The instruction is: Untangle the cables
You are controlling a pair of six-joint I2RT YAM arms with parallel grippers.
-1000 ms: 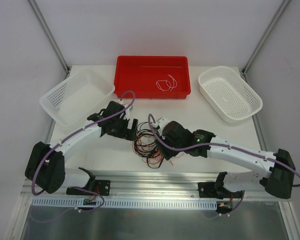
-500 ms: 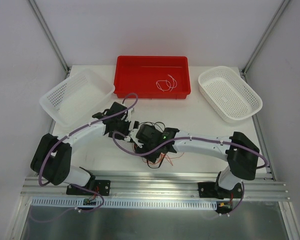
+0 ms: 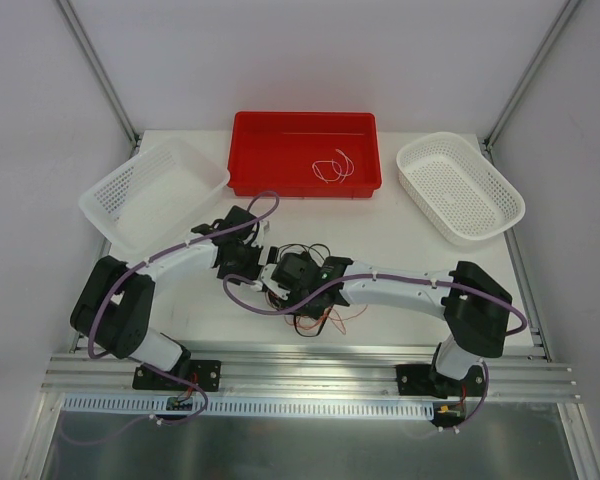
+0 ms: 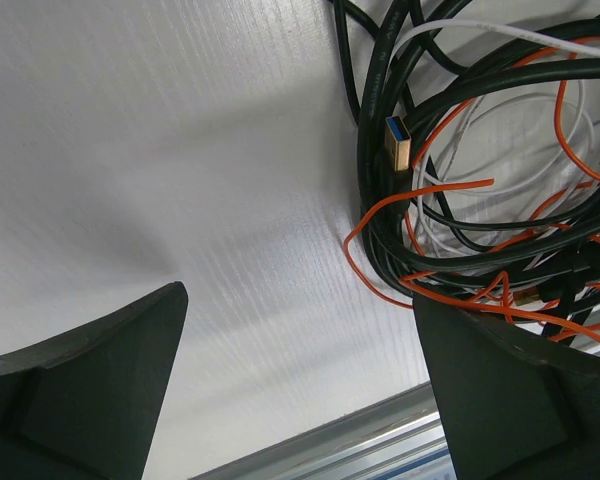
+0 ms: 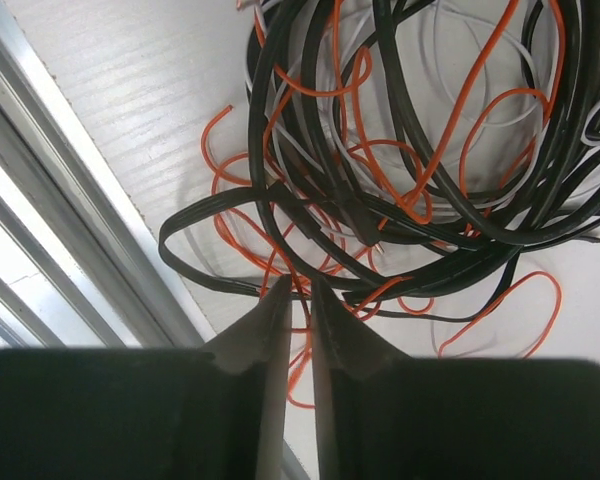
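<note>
White tabletop (image 3: 410, 240), centre: cables (image 3: 312, 322) heaped tangled between arms. Left gripper (image 4: 298, 300) spread wide beside heap, likely for steadying. Right gripper (image 5: 300, 288) nearly pinched at near edge, probably singling a strand; hold indiscernible.

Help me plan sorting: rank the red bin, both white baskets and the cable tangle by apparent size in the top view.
1. red bin
2. left white basket and right white basket: look alike
3. cable tangle, partly under the arms
</note>
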